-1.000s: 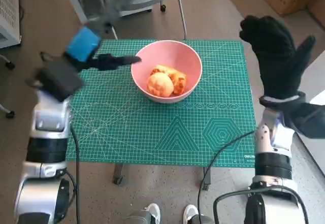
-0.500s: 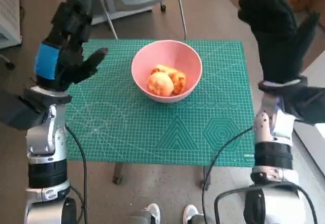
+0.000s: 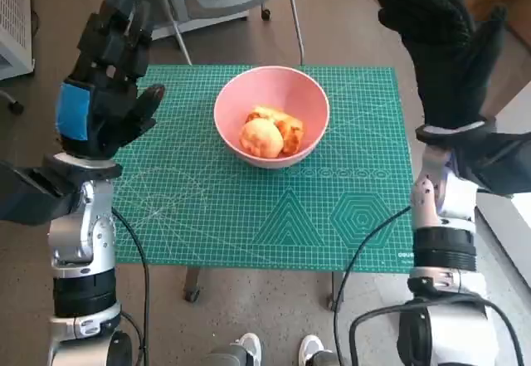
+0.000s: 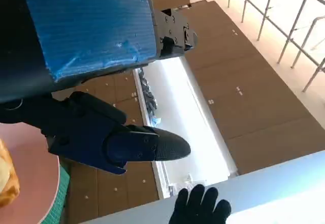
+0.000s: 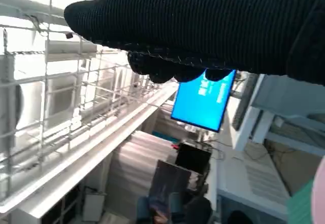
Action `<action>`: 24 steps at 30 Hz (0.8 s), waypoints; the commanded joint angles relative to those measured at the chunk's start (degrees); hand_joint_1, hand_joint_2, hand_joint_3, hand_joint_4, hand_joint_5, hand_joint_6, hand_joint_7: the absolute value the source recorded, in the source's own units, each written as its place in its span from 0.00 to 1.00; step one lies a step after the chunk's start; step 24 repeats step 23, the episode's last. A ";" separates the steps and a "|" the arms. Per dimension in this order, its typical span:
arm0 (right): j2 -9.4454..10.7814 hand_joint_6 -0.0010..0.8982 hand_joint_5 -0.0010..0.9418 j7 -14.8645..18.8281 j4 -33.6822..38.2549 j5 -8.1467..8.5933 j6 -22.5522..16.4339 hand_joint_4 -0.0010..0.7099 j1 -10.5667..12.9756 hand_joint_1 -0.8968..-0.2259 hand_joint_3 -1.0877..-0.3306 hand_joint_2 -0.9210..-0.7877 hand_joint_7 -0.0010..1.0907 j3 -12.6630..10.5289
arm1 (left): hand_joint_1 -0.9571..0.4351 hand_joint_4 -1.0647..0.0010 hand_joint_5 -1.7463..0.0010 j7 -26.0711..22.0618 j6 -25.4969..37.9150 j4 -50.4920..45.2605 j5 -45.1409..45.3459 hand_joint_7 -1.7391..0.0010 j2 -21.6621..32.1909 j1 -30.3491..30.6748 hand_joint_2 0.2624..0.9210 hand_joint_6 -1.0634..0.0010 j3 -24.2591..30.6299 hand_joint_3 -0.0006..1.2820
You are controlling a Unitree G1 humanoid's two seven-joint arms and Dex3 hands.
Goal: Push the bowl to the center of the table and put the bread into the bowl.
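Pink bowl (image 3: 271,115) is sitting near table centre, slightly toward 12 o'clock on green cutting mat (image 3: 249,208). Bread (image 3: 271,132) is lying inside bowl. Both task steps are judged done; nothing is being gripped. Left hand (image 3: 104,92) is being held raised at bowl's 9 o'clock, fingers spread, empty. Right hand (image 3: 444,46) is being held raised at 2 o'clock, fingers apart, empty. Next move judged: arms being lowered clear of bowl, nothing being nudged.

You're holding both forearms upright, one on each side. Your left hand (image 3: 101,92) is standing raised with fingers apart, gripping nothing. Your right hand (image 3: 444,46) is lifting just as high, gloved fingers spread and empty.
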 commanded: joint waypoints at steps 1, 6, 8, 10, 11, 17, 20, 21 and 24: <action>-0.59 0.42 0.00 -0.49 0.70 -0.58 0.27 0.33 0.63 0.36 0.61 0.00 0.00 0.09 | 0.15 0.93 0.99 -0.41 0.07 -1.23 -1.00 0.93 -0.35 0.39 1.00 0.87 0.20 0.25; -0.93 0.42 0.00 -0.40 0.67 -0.62 0.35 0.33 0.81 0.36 0.61 0.00 0.00 0.09 | 0.16 0.92 0.99 -0.99 0.12 -0.57 -1.41 0.92 -0.72 0.09 1.00 0.87 -0.11 0.26; -1.03 0.42 0.00 -0.36 0.64 -0.58 0.43 0.33 0.89 0.37 0.61 0.00 0.00 0.08 | 0.16 0.92 0.99 -1.17 0.06 -0.45 -1.31 0.90 -0.82 0.03 1.00 0.88 -0.29 0.26; -1.09 0.42 0.00 -0.38 0.59 -0.55 0.50 0.33 0.98 0.37 0.61 0.00 0.00 0.08 | 0.17 0.92 0.99 -1.46 -0.01 -0.24 -1.29 0.81 -0.82 0.02 1.00 0.95 -0.41 0.26; -1.13 0.42 0.00 -0.40 0.55 -0.57 0.51 0.33 1.04 0.37 0.61 0.00 0.00 0.08 | 0.17 0.92 0.99 -1.55 0.11 -0.31 -1.29 0.80 -0.83 0.04 1.00 0.96 -0.50 0.26; -1.35 0.42 0.00 -0.54 0.17 -0.63 0.58 0.33 1.33 0.38 0.61 0.00 0.00 0.07 | 0.18 0.92 1.00 -1.70 0.81 -1.35 -1.14 0.76 -0.97 0.38 1.00 1.00 -1.34 0.27; -1.45 0.42 0.00 -0.56 0.18 -0.58 0.58 0.33 1.40 0.38 0.61 0.00 0.00 0.00 | 0.18 0.93 1.00 -1.59 1.02 -1.89 -0.96 0.77 -1.06 0.64 1.00 1.00 -1.72 0.27; -1.47 0.42 0.00 -0.56 0.20 -0.54 0.58 0.33 1.45 0.38 0.61 0.00 0.00 -0.03 | 0.18 0.93 1.00 -1.60 1.23 -2.14 -1.00 0.78 -1.08 0.72 1.00 1.00 -1.88 0.27; -1.48 0.42 0.00 -0.54 0.32 -0.50 0.52 0.33 1.50 0.38 0.61 0.00 0.00 -0.08 | 0.18 0.94 1.00 -1.64 1.54 -2.40 -1.15 0.79 -1.09 0.81 1.00 1.00 -2.08 0.28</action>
